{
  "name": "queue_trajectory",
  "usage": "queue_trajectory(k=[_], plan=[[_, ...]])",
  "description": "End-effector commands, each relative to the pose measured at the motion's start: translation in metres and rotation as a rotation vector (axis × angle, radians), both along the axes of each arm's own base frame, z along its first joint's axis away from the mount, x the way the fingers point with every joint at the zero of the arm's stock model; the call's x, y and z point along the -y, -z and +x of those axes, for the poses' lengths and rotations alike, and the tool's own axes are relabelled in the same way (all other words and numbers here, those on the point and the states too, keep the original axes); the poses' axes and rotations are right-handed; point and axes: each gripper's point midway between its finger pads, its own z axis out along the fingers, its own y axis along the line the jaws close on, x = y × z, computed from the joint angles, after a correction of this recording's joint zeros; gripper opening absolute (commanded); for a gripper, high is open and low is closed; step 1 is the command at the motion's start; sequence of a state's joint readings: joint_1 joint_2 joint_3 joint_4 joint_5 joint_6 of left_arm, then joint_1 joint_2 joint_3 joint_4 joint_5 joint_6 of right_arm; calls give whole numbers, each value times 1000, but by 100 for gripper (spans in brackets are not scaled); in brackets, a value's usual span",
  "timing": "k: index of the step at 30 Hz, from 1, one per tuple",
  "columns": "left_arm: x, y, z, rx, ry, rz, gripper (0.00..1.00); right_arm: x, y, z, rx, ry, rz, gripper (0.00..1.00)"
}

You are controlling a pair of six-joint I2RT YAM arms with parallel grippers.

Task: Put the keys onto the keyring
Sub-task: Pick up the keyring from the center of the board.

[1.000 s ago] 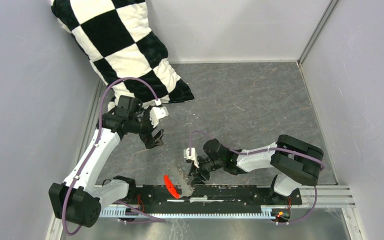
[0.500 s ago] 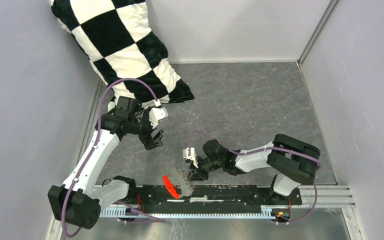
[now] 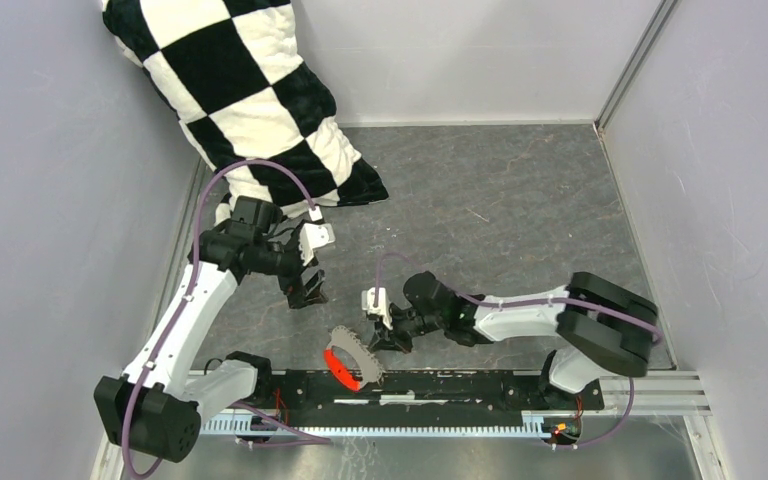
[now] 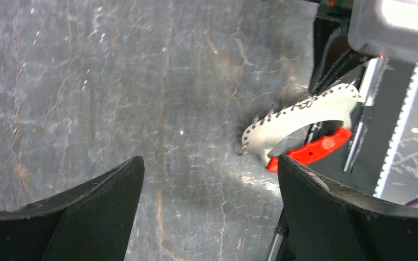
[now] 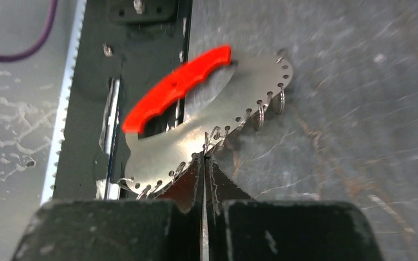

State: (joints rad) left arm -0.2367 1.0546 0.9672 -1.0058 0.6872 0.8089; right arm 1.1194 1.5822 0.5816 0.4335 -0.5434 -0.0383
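My right gripper has its two fingers pressed flat together, with only a thin seam between them. Their tips close on the near rim of the keyring, just where one of the small wire rings hangs from the row of holes along its curved edge. I cannot tell whether I am nipping the metal plate itself or only that little ring. The keyring is a silvery crescent plate joined to a red tag. It sits at the near edge of the table, a little left of centre, between my two arm bases. The tag end reaches over the black mounting rail, and the holed edge faces the far right, over the grey surface. From above, the plate looks tilted up rather than lying flat. My left gripper hangs over the table to the far left of the keyring, apart from it and touching nothing. Its fingers are spread wide and point down at bare grey surface. In the left wrist view the crescent and its red tag show beyond my right-hand finger, with my other arm's pale wrist housing just above them. A black-and-white checkered cushion leans in the far left corner, well apart from both of my hands.
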Motion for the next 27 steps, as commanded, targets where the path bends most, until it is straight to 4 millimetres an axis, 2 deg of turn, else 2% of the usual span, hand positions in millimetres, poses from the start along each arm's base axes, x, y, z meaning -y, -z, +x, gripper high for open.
queue_trajectory(k=[1,5,10,15,17,22,27], plan=[[16,-24,-27,57,157,-124,99,-20,-82,22,200,11,168,0],[26,-44,-38,97,203,-213,100,-16,-123,21,325,-10,203,0],[40,-64,-57,55,248,-345,99,-12,-160,20,499,-17,192,1],[47,-76,-84,93,342,-426,89,-10,-194,29,582,35,213,0],[45,-75,-89,169,375,-409,88,-12,-204,31,597,50,227,0],[40,-75,-92,329,427,-374,89,-20,-205,30,566,54,196,0],[41,-70,-95,340,434,-393,75,-32,-220,23,535,80,272,0]])
